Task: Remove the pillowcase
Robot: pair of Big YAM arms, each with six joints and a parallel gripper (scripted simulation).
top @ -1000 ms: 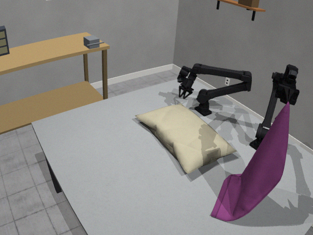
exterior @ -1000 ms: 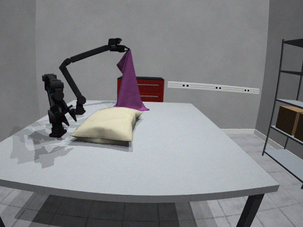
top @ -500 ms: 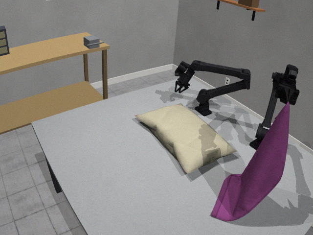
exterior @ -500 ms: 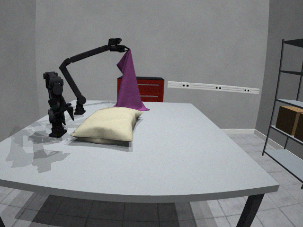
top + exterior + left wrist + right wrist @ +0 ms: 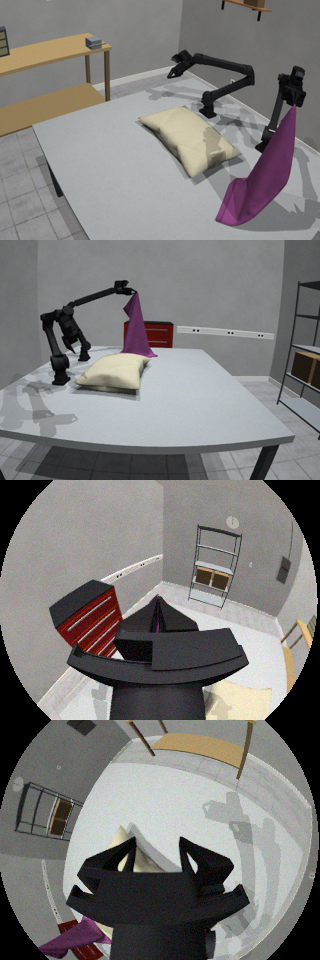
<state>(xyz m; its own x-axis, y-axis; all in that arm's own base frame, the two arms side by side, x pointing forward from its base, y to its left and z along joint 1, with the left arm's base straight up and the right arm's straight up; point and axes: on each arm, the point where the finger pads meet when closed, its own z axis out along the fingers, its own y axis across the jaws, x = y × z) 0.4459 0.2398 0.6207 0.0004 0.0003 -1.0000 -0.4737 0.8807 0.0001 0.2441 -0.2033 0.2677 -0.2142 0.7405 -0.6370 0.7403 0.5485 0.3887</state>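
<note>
Well, nearest my exterior view, the worktop [image 5: 103,167] [image 5: 193,400] [image 5: 235,630] [image 5: 165,795] spreads out, its front edge bare to the eye. Past that edge I have the right gripper [image 5: 169,76] [image 5: 73,352] [image 5: 157,840] raised above the surface, its fingers apart with nothing between them. The cream pillow [image 5: 186,136] [image 5: 113,370] [image 5: 242,700] [image 5: 120,840] lies flat on the worktop, fully out of its cover, with shadows of my arms falling over part of it.

Beyond the pillow hangs the purple pillowcase [image 5: 271,165] [image 5: 136,330] [image 5: 158,625] [image 5: 75,940]. I have its top pinched in the left gripper [image 5: 294,103] [image 5: 135,292] [image 5: 158,597], fingers clamped together on the cloth, well above the worktop. It drops in a tall, narrow drape and its lower end spreads onto the surface. From the top view I can see a strip of worktop between the pillow and the cloth, so the two are apart.

Farther back stands a red drawer cabinet [image 5: 160,335] [image 5: 95,622] [image 5: 92,951], and a white socket strip [image 5: 211,331] [image 5: 112,576] runs along the wall.
</note>
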